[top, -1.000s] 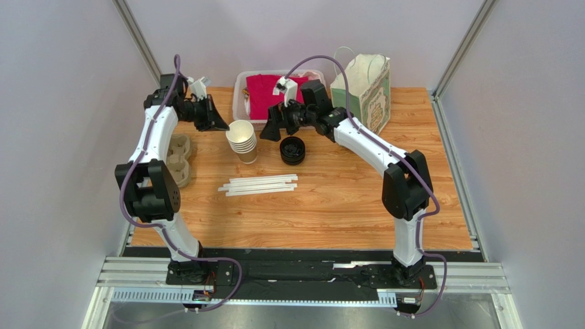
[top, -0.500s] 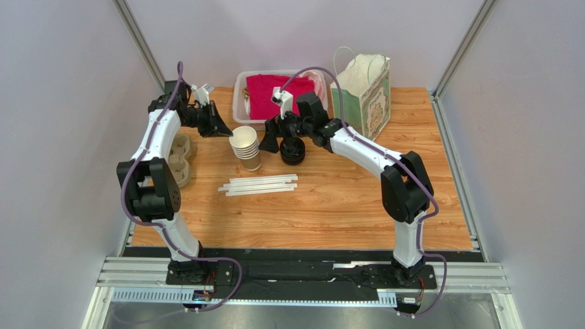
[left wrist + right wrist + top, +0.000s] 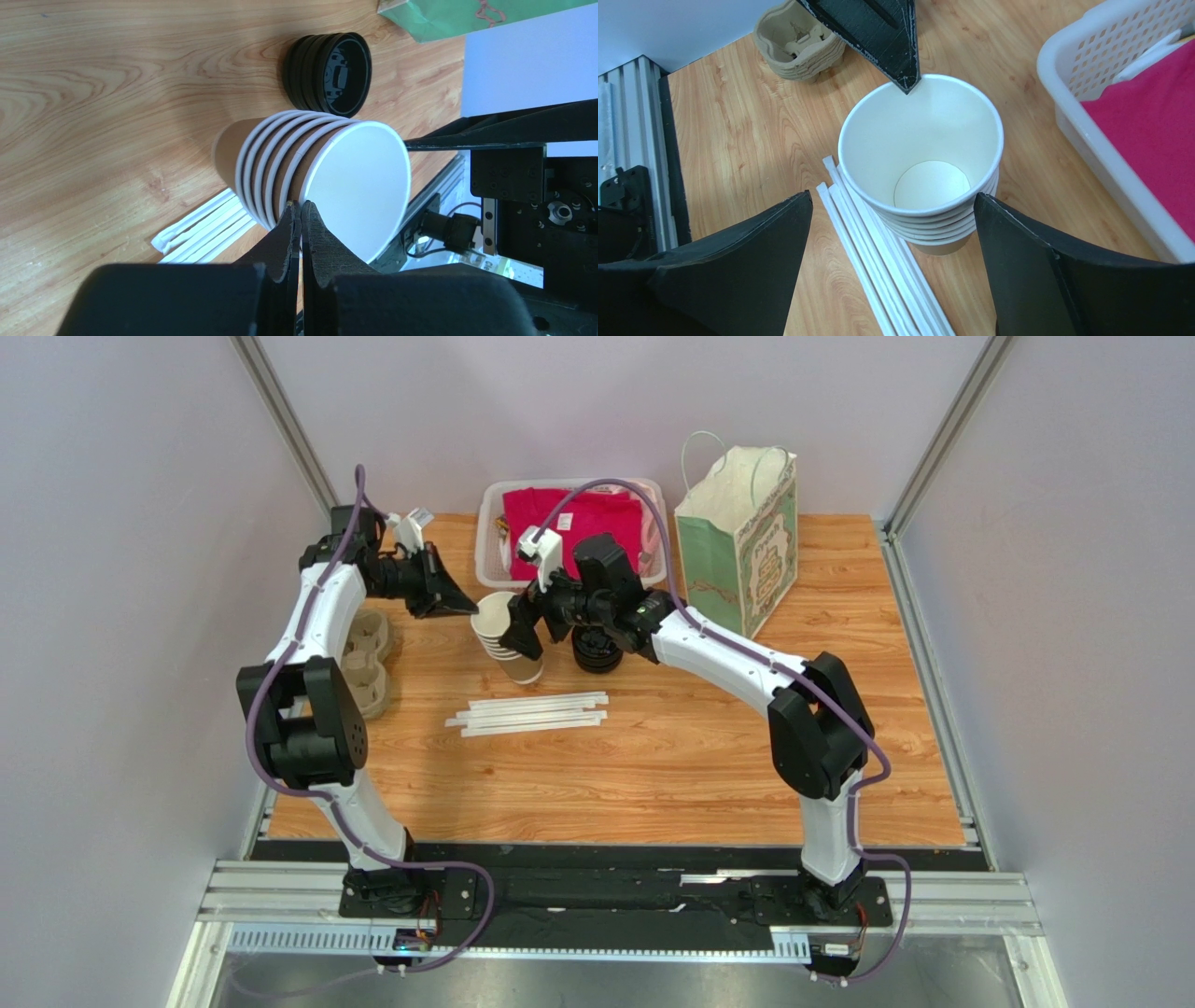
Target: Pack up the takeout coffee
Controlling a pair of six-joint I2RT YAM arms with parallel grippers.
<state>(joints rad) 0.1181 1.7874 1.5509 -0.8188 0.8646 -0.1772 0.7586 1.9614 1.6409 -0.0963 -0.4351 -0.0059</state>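
Observation:
No single lidded cup shows. A stack of nested tan paper cups (image 3: pixel 502 633) hangs tilted over mid-table, held by my left gripper, also in the left wrist view (image 3: pixel 309 175) and the right wrist view (image 3: pixel 920 161). A pile of black lids (image 3: pixel 598 647) sits just to its right (image 3: pixel 330 70). My left gripper (image 3: pixel 467 606) is shut, its tips pinching the left rim of the top cup (image 3: pixel 300 206); it also shows in the right wrist view (image 3: pixel 896 49). My right gripper (image 3: pixel 522 637) is open wide, one finger on each side of the stack (image 3: pixel 892 199), not touching it.
White wrapped straws (image 3: pixel 529 713) lie in front of the stack (image 3: pixel 878 259). A pulp cup carrier (image 3: pixel 368 661) sits at the left edge. A white basket (image 3: pixel 494 518) with pink cloth stands at the back, with a green paper bag (image 3: pixel 741 525) to its right.
My right gripper has moved left from above the lid pile to either side of the cup stack. My left gripper has shifted slightly with the stack in its grip; the stack has moved a little right.

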